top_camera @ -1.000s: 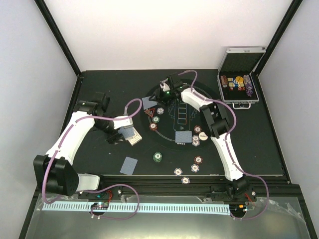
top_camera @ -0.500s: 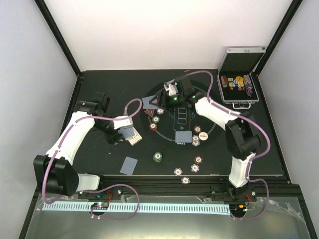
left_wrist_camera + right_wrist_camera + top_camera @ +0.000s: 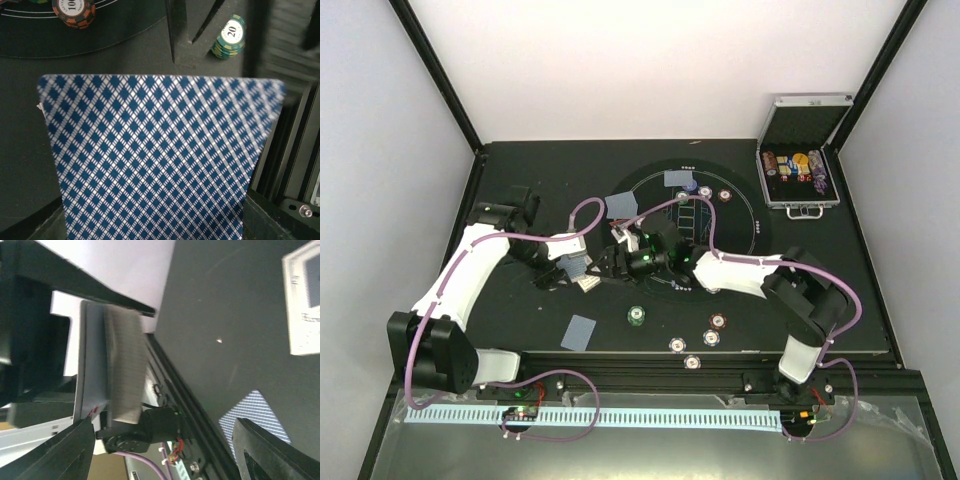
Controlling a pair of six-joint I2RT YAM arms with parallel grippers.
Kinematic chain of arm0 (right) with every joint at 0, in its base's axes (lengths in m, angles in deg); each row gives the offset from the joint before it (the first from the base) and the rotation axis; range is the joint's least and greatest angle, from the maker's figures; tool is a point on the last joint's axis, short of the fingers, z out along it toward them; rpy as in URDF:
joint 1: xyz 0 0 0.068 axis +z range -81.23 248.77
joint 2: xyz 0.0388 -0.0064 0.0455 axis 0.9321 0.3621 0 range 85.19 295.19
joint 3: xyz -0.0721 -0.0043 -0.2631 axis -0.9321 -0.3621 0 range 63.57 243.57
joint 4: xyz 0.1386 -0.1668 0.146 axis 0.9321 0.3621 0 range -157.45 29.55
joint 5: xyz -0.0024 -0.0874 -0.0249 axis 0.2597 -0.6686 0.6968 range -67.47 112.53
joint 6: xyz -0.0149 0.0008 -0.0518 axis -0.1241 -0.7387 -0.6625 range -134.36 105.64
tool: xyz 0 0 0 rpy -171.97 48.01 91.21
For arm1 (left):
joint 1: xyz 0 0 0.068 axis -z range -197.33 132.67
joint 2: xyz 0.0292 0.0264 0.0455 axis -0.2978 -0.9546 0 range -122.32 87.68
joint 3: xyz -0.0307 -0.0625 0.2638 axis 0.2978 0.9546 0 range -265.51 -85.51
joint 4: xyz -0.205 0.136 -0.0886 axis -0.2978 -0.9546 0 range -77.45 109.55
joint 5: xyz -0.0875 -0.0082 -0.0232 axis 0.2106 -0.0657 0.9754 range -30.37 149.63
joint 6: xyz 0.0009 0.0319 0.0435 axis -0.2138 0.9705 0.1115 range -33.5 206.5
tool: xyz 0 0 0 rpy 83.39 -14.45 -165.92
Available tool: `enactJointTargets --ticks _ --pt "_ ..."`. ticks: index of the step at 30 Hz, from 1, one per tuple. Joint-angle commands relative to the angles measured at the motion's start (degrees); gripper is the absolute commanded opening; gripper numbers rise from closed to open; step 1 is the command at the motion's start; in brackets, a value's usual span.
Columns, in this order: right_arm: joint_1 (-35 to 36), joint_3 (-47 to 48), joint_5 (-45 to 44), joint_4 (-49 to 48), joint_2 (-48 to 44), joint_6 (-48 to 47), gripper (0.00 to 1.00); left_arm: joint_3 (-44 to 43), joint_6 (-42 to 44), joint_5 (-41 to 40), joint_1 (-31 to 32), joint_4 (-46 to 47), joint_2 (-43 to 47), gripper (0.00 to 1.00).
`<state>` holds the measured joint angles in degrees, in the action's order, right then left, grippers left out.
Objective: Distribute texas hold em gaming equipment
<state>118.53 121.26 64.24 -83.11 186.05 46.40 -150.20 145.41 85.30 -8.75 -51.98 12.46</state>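
My left gripper (image 3: 570,270) is shut on a small deck of playing cards (image 3: 582,272) at the left of the round black mat (image 3: 740,215). In the left wrist view the top card's blue diamond back (image 3: 160,160) fills the lower middle of the frame, with parts of the fingers showing at the bottom corners. My right gripper (image 3: 611,264) is stretched low across the mat, right beside the deck, open and empty (image 3: 165,450). Single cards lie at the mat's far edge (image 3: 677,179), at its upper left (image 3: 620,206) and near the front (image 3: 580,331). A green chip (image 3: 636,315) and a red-brown stack (image 3: 75,10) lie close by.
The open silver case (image 3: 798,170) with chip rolls stands at the back right. More chips lie near the front edge (image 3: 719,321) (image 3: 677,344) (image 3: 692,361) and at the mat's far side (image 3: 723,195). The right arm's cable loops over the mat.
My right arm has swung from the mat's far side down to the deck in the left gripper, leaving a card at the far edge, and its jaws have opened. The left arm has stayed still.
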Motion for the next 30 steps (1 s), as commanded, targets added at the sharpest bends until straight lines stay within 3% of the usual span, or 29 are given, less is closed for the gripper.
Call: enactJointTargets --ticks 1,18,24,30 --pt "1.9 0.17 1.45 -10.91 0.03 4.63 0.78 -1.45 0.38 1.71 -0.4 -0.96 1.04 0.02" --pt "1.06 -7.15 -0.47 -4.56 -4.27 0.65 0.75 -1.41 1.11 1.49 -0.38 -1.27 1.48 0.02" --pt "1.08 -3.89 1.13 -5.59 -4.57 1.56 0.75 -1.84 1.03 1.77 -0.4 -1.42 1.22 0.02" --pt "1.2 1.35 2.71 -8.46 1.08 4.18 0.73 -1.73 1.05 1.79 -0.35 -1.4 1.47 0.02"
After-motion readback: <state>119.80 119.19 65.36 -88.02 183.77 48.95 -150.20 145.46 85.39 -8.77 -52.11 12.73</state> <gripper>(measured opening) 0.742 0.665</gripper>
